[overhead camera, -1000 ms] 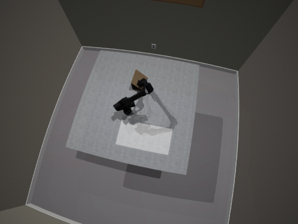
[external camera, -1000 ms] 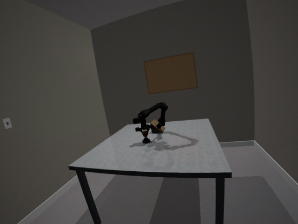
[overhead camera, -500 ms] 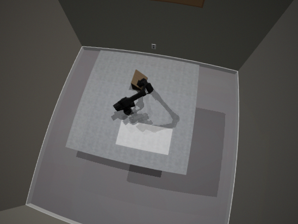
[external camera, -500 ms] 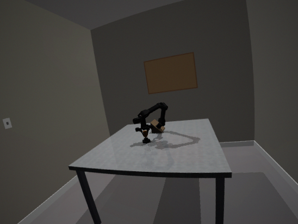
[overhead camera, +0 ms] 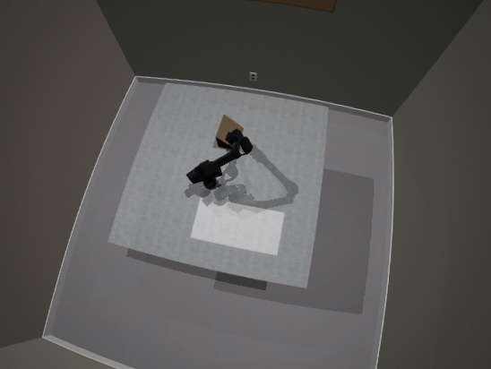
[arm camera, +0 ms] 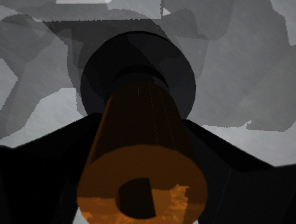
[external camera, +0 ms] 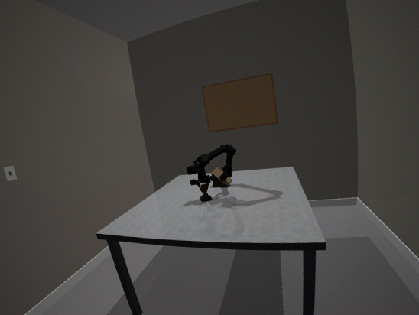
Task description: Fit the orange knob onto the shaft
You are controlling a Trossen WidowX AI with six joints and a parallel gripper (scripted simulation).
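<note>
The orange knob (external camera: pixel 204 188) (arm camera: pixel 140 160) is held upright between the fingers of my gripper (external camera: pixel 203 186) (arm camera: pixel 141 124). My gripper is shut on it. In the wrist view its near end shows a D-shaped hole with the flat side to the right. The dark round pedestal (external camera: pixel 206 198) (arm camera: pixel 140 44) stands directly below the knob, and its disc shows beyond the knob's far end. The knob's body is above the pedestal's disc. The shaft is mostly hidden behind the knob, and its flat side does not show. I cannot tell whether the knob's lower end touches the shaft.
A brown tilted block (overhead camera: pixel 227 127) (external camera: pixel 219 173) stands beside the arm's base, behind the pedestal in the exterior view. The arm (overhead camera: pixel 224 158) (external camera: pixel 214 154) reaches over the grey table (overhead camera: pixel 148 188) (external camera: pixel 267 222). Its shadows and a bright patch lie on the table.
</note>
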